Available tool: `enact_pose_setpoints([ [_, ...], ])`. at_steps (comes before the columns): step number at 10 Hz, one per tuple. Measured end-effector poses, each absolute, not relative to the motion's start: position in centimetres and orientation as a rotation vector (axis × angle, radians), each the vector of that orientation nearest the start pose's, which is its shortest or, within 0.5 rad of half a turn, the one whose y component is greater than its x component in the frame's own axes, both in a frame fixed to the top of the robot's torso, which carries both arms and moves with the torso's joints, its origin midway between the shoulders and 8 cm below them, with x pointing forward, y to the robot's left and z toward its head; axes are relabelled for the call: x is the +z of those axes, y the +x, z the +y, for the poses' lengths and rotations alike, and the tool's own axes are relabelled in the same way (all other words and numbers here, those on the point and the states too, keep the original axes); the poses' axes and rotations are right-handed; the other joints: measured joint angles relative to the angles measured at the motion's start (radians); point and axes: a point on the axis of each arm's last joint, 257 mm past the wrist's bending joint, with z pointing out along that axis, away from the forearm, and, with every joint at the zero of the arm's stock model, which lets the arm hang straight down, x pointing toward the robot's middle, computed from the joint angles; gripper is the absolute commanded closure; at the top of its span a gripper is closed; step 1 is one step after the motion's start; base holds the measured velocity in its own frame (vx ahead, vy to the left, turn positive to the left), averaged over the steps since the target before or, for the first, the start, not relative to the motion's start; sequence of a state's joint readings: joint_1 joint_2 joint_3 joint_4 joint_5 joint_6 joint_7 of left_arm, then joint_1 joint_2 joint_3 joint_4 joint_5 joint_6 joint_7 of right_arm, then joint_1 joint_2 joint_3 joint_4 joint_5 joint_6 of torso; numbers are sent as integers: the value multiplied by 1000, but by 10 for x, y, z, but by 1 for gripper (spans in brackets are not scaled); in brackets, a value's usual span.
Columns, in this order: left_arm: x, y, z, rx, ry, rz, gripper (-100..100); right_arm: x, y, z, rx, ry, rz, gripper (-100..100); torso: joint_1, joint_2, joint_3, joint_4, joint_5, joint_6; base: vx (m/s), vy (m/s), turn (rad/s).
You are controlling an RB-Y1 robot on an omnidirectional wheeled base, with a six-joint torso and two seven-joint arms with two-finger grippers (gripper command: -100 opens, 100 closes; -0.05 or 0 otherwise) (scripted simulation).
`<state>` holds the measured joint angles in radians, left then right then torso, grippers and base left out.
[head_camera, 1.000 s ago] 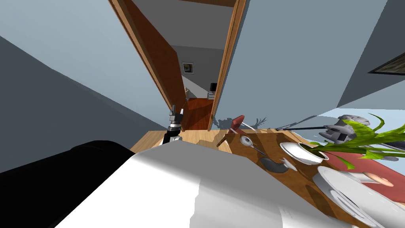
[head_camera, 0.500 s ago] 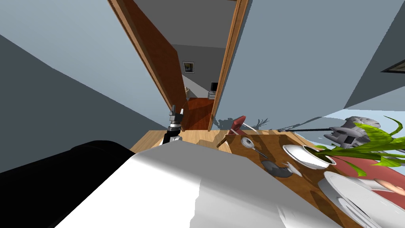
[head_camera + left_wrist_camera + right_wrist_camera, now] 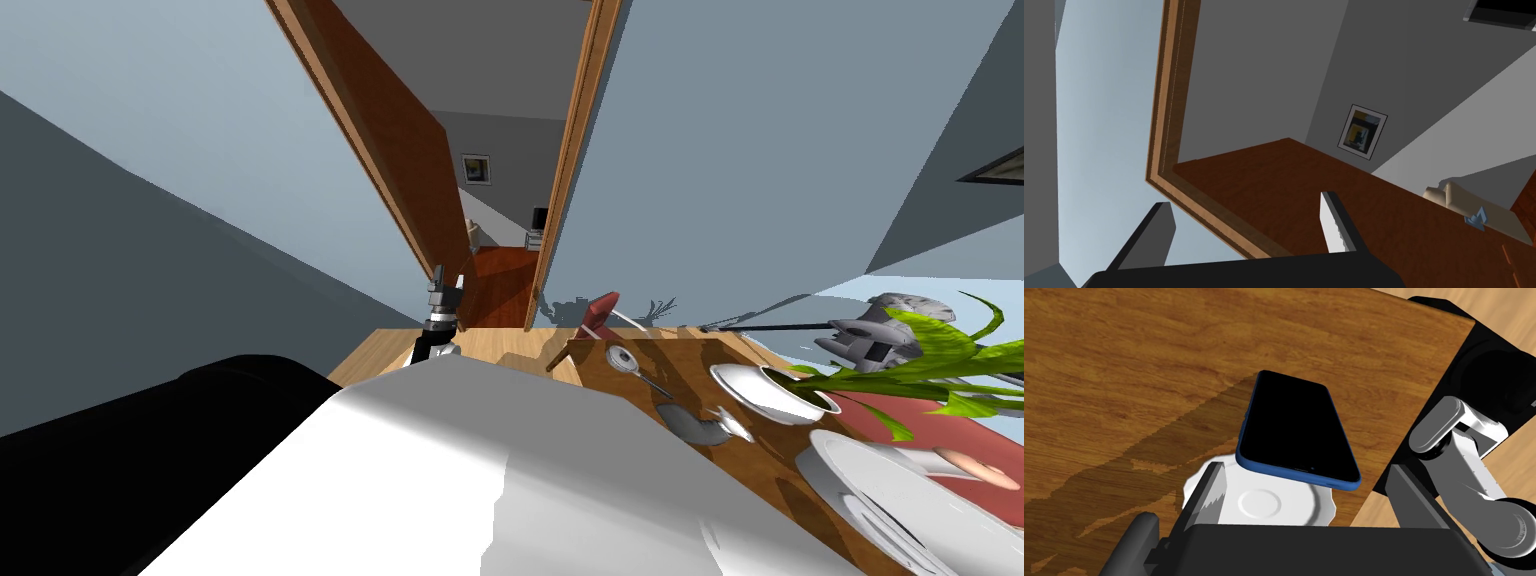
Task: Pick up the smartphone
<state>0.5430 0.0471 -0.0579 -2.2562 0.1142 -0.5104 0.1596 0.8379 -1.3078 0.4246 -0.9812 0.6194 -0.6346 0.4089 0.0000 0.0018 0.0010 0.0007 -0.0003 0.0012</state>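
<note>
Where my right pincer (image 3: 1305, 470) looks down on the brown, wood-grained table (image 3: 1124, 363), I record the smartphone (image 3: 1296, 428) lying directly ahead of it. It is a thin, flat rectangle with rounded corners, a glossy black face turned up and a blue casing. Its long axis runs away from the pincer, leaning slightly to one side. The nearer short end lies between the two fingertips and overlaps a white dish (image 3: 1264, 505), round with a raised ring at its middle. Whether the phone rests on that dish I cannot tell. The pincer's blades stand apart, one to each side of that nearer end, neither touching the casing; one blade (image 3: 1211, 498) crosses the dish's rim. The table's edge runs just beside one long side of the phone, with pale wooden floor (image 3: 1504, 308) beyond. Farther along the table (image 3: 690, 370) I note a spoon (image 3: 625, 360), a white bowl (image 3: 770, 390), a green plant (image 3: 930, 350) and a white plate (image 3: 900, 490). My left pincer (image 3: 1244, 200) is raised ahead, blades apart.
</note>
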Motion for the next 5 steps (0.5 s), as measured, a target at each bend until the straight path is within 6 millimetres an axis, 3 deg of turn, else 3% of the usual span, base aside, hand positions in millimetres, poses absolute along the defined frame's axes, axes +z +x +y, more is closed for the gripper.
enact_pose_setpoints([
  [3,0,345,275,-1549,-817,568,0,-441,-113,-622,25,-693,3029,-100,-1,-1,-1,0,0,0,11,-28,59],
  [4,0,345,275,-1549,-817,568,0,-441,-114,-622,24,-693,3030,100,0,-1,-1,0,0,0,0,0,0],
  [5,0,345,275,-1549,-817,567,0,-441,-114,-621,27,-693,3030,100,0,-1,0,0,0,0,0,0,0],
])
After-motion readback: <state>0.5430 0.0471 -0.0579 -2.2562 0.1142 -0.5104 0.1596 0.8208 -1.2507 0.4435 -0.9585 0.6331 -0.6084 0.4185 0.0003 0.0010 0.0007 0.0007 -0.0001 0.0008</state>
